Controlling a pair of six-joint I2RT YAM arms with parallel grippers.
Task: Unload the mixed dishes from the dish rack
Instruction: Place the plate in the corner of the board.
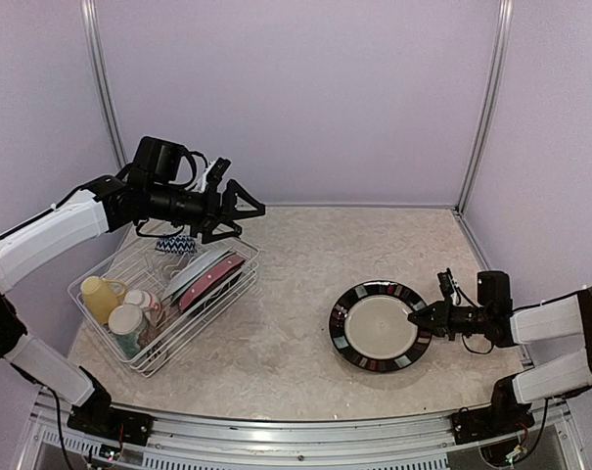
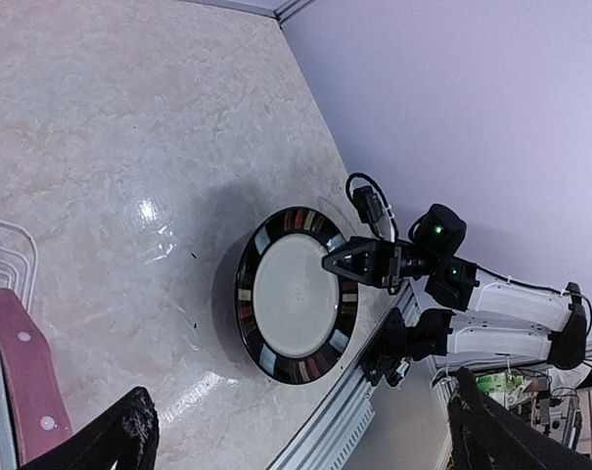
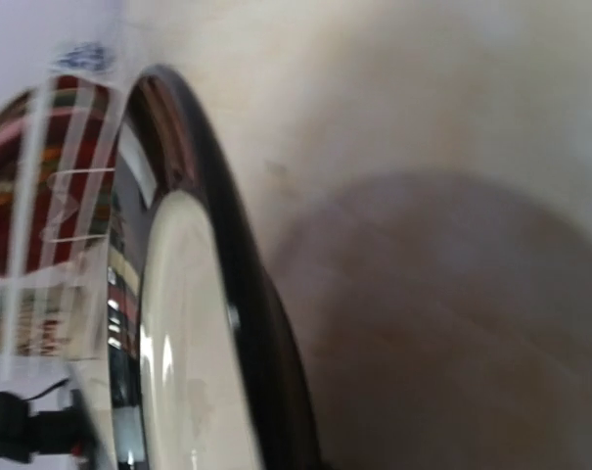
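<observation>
Over on the right of the table, the right gripper is gripping the rim of a dark-banded plate; a careless pull could be dragging or tipping it. Meanwhile the left gripper is hovering wide open over the rack, where plates and mugs are sitting

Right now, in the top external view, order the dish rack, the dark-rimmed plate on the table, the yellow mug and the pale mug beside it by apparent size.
1. dish rack
2. dark-rimmed plate
3. yellow mug and pale mug: they look about alike, so not ranked.
</observation>
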